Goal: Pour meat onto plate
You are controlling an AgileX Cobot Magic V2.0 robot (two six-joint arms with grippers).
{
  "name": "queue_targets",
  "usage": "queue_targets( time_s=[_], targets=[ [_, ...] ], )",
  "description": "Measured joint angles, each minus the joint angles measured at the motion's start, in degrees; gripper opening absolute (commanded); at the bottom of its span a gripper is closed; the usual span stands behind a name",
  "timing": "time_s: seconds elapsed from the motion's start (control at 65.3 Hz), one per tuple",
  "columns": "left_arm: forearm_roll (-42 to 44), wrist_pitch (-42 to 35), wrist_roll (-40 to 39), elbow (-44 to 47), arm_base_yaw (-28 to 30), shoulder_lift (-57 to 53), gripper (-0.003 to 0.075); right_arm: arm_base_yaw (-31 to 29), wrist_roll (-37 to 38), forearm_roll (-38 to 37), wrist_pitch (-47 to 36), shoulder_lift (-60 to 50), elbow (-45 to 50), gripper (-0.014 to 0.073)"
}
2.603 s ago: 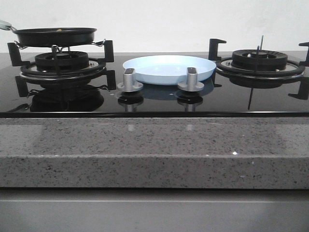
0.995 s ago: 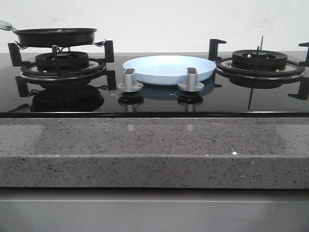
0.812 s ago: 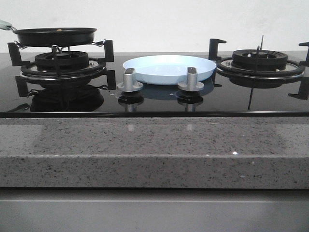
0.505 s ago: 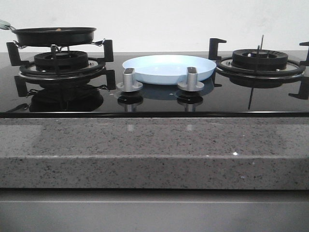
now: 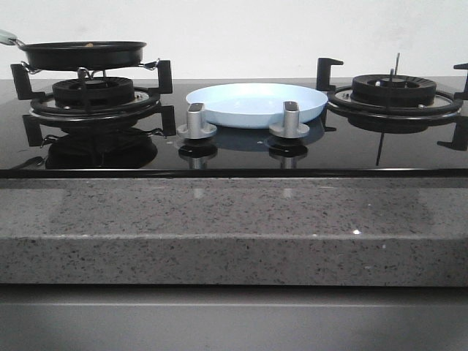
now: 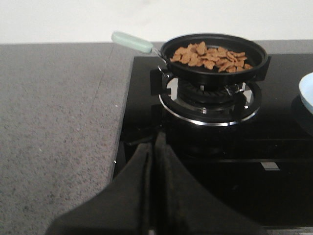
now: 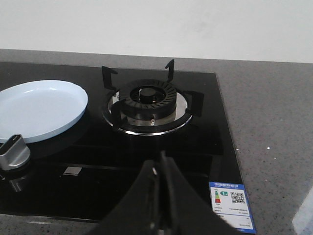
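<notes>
The meat [image 6: 210, 56], a heap of orange-brown chunks, lies in a black frying pan [image 5: 84, 55] [image 6: 215, 68] with a pale green handle [image 6: 132, 42], on the left burner. The pale blue plate [image 5: 256, 104] [image 7: 39, 110] rests on the black glass hob between the two burners, with nothing on it. My left gripper [image 6: 153, 142] is shut and holds nothing, well short of the pan, near the hob's left edge. My right gripper [image 7: 160, 164] is shut and holds nothing, in front of the right burner. Neither arm shows in the front view.
Two silver knobs [image 5: 197, 121] [image 5: 290, 119] stand in front of the plate. The right burner [image 5: 393, 91] [image 7: 149, 103] has nothing on it. A speckled grey stone counter [image 5: 234, 227] surrounds the hob. An energy label [image 7: 230, 198] sticks to the hob's right front corner.
</notes>
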Motion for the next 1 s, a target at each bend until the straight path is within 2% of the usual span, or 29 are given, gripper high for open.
queue_targets(
  time_s=[0.092, 0.107, 0.199, 0.276, 0.689, 0.873, 0.995],
  targets=[
    [-0.1, -0.2, 0.0, 0.0, 0.0, 0.2, 0.0307, 0.0, 0.0, 0.0, 0.0, 0.0, -0.1, 0.0300],
    [-0.2, -0.4, 0.0, 0.0, 0.0, 0.2, 0.0359, 0.0, 0.0, 0.0, 0.0, 0.0, -0.1, 0.0346],
    [-0.2, -3.0, 0.0, 0.0, 0.0, 0.4, 0.0569, 0.0, 0.0, 0.0, 0.0, 0.0, -0.1, 0.0505],
    [-0.2, -5.1, 0.0, -0.1, 0.0, 0.4, 0.0632, 0.0, 0.0, 0.0, 0.0, 0.0, -0.1, 0.0554],
    [-0.3, -7.4, 0.0, -0.1, 0.0, 0.5, 0.0538, 0.0, 0.0, 0.1, -0.1, 1.7, -0.6, 0.0559],
    [-0.3, -7.4, 0.0, -0.1, 0.0, 0.5, 0.0504, 0.0, 0.0, 2.6, 1.3, 11.2, -5.1, 0.0559],
    [-0.3, -7.4, 0.0, -0.1, 0.0, 0.5, 0.0491, 0.0, 0.0, 4.9, 4.0, 20.2, -11.3, 0.0559]
  ],
)
